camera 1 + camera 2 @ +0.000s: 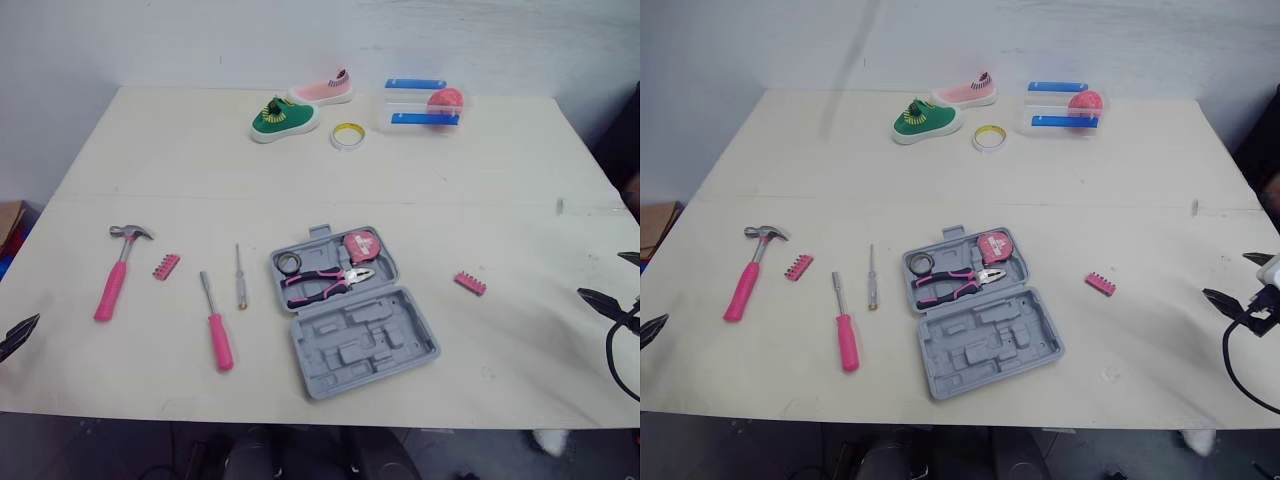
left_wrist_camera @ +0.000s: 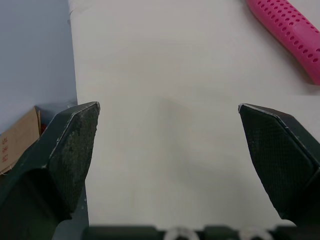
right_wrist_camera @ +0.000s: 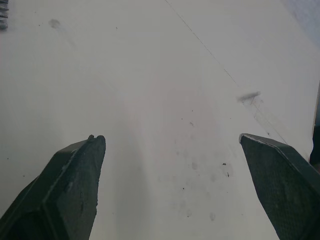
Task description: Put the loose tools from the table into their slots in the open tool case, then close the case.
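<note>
barely begun — pliers (image 1: 325, 283) and tape measure (image 1: 360, 245) seated in the open tool case (image 1: 400, 352), left hand (image 2: 170, 107) wide and empty nearest hammer (image 1: 115, 275), pink screwdriver (image 1: 217, 332), thin screwdriver (image 1: 241, 278) and bit strip (image 1: 166, 266), right hand (image 3: 172, 137) wide and empty nearest the other bit strip (image 1: 470, 283) — case unclosed.

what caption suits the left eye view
Open tool case holding pliers; hammer, pink screwdriver, slim screwdriver, left bit strip, right bit strip loose around it.

green shoe (image 1: 283, 119) | pink shoe (image 1: 323, 90) | tape roll (image 1: 348, 135) | clear box (image 1: 405, 103)
</note>
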`<action>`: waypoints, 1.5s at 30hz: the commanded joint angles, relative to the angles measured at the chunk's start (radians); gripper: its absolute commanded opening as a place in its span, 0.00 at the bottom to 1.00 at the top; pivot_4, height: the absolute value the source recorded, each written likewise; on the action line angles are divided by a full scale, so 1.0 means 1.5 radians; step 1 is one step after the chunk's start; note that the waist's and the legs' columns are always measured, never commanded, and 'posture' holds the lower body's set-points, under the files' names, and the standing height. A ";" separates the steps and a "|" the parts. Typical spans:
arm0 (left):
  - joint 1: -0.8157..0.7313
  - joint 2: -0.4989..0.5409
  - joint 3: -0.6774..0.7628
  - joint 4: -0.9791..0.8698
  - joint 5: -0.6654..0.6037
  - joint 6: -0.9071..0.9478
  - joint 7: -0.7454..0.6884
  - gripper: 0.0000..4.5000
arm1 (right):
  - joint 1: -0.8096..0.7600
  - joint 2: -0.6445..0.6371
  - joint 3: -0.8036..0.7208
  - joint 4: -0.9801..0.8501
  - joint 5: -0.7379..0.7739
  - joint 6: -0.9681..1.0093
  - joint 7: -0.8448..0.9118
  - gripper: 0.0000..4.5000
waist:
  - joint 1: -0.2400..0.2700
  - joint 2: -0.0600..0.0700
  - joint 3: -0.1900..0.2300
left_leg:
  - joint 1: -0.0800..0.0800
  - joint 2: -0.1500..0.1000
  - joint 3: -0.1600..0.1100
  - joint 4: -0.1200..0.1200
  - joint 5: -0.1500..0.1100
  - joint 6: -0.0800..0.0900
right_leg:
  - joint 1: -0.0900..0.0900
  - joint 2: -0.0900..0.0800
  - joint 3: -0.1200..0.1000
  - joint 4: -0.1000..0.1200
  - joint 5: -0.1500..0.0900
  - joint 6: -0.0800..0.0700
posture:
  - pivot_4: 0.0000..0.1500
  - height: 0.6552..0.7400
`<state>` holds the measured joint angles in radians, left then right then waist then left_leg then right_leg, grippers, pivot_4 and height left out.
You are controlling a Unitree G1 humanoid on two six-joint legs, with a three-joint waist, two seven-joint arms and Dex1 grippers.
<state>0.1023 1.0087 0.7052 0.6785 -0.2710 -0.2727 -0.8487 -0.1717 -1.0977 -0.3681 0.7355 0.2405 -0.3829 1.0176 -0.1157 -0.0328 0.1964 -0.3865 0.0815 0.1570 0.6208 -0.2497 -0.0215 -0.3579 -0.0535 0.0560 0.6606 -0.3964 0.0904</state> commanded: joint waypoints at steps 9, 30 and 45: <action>0.035 -0.039 -0.070 -0.461 -0.152 0.264 -0.050 0.99 | -0.106 0.074 0.065 -0.171 0.046 0.136 0.053 1.00 | 0.004 0.000 0.000 | -0.001 0.003 0.000 0.005 0.000 0.000 | 0.001 0.005 0.002 0.001 0.003 0.002 | 1.00 1.00; -0.171 -0.129 -0.578 -0.789 -0.035 0.627 0.101 0.02 | -0.241 0.226 0.313 -0.221 -0.092 0.159 0.089 0.00 | 0.014 0.000 0.000 | -0.002 0.003 0.000 0.008 0.001 -0.001 | 0.002 0.008 0.004 0.000 0.003 0.003 | 1.00 1.00; -0.315 -0.240 -0.682 -0.678 0.058 0.633 0.108 0.02 | -0.196 0.247 0.324 -0.285 -0.093 0.180 0.107 0.00 | 0.028 0.000 0.000 | -0.002 0.003 -0.001 0.010 0.001 0.000 | 0.002 0.009 0.003 0.001 0.003 0.003 | 1.00 1.00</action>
<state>-0.3515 0.6663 -0.3018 -0.3486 -0.1999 0.6945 -0.6846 -0.4824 -0.7173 0.1133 0.3561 0.0830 -0.1208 1.1560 -0.0740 -0.0326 0.1961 -0.3892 0.0853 0.1558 0.6363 -0.2483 -0.0220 -0.3541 -0.0406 0.0605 0.6615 -0.3915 0.0945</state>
